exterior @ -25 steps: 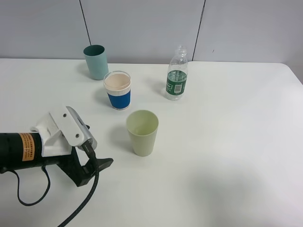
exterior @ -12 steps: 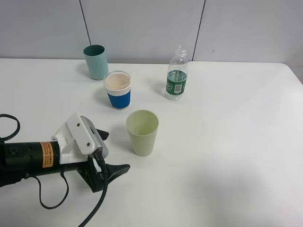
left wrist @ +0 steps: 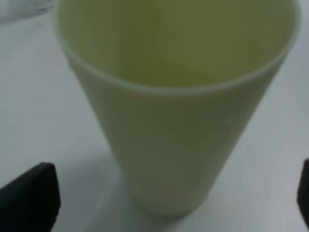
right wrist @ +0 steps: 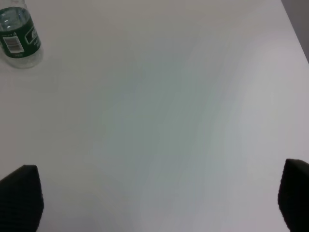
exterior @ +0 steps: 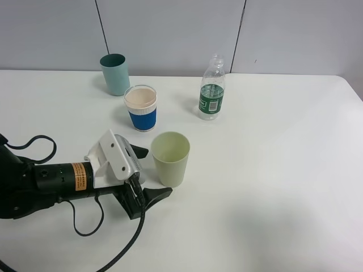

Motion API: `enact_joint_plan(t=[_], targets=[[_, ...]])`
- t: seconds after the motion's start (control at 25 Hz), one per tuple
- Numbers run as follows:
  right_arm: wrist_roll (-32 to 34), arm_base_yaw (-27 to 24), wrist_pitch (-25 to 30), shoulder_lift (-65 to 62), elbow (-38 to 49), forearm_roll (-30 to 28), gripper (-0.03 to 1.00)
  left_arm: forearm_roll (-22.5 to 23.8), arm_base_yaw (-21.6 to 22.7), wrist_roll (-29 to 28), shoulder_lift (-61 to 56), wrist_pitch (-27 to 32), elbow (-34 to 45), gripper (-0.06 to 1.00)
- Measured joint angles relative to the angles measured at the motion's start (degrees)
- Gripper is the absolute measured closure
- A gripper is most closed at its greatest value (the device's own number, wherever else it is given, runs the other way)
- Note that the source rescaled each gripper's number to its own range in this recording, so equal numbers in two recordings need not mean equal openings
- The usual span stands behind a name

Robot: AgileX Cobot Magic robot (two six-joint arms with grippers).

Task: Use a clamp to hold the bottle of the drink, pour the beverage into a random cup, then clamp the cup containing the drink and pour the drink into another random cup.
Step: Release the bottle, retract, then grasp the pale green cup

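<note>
— Tumbler, pale yellow-green (exterior: 170,160): position?
— Upright, straight ahead of the left gripper (exterior: 153,173). Its lower wall sits just at the mouth of the gap between the two black fingers (exterior: 160,195). No contact visible on either side.
— Remaining entries, largest first. Table (exterior: 272,187)?
— White, level; carries every item listed.
— Left arm (exterior: 51,181)?
— The changed item. A second ago it lay well short of the tumbler; it has since slid forward low over the table and now reaches it. Jaws spread wide throughout, holding nothing.
— Meaning for the task?
— Judged: the bottle stage is over and the cup-clamping stage has begun. The next move is probably to close on the tumbler, gently, since thin tapered plastic may flex or tip.
— Bottle (exterior: 212,96)?
— Uncapped, upright, well beyond the tumbler from the hand; unmoved.
— Blue-banded cup (exterior: 141,109), teal cup (exterior: 115,73)?
— Both upright and off to the hand's side. The teal one is farther, well apart, and is the likely receiver.
— Right gripper (right wrist: 154,198)?
— Fingers wide apart, empty, over bare table; bottle far ahead of it.
— Liquid in the tumbler?
— Wrist view too blurred to tell.
</note>
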Motion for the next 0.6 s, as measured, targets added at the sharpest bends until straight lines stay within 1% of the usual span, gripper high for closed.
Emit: enact_joint_plan(t=[0.16, 0.28, 0.44, 0.6], targets=[[0.0, 0.0, 0.0, 0.0, 0.0, 0.0, 0.03, 2.21, 0.0, 2.17, 2.54, -2.75, -2.36, -0.06], [0.0, 0.0, 0.0, 0.0, 0.0, 0.0, 0.03, 2.93, 0.0, 3.89, 4.15, -3.88, -3.86, -0.06], [0.0, 0.0, 0.0, 0.0, 0.0, 0.0, 0.03, 3.38, 0.0, 4.42, 6.22, -5.19, -5.81, -0.06], [0.0, 0.0, 0.0, 0.0, 0.0, 0.0, 0.03, 4.12, 0.0, 4.51, 8.02, -5.28, -8.07, -0.06]])
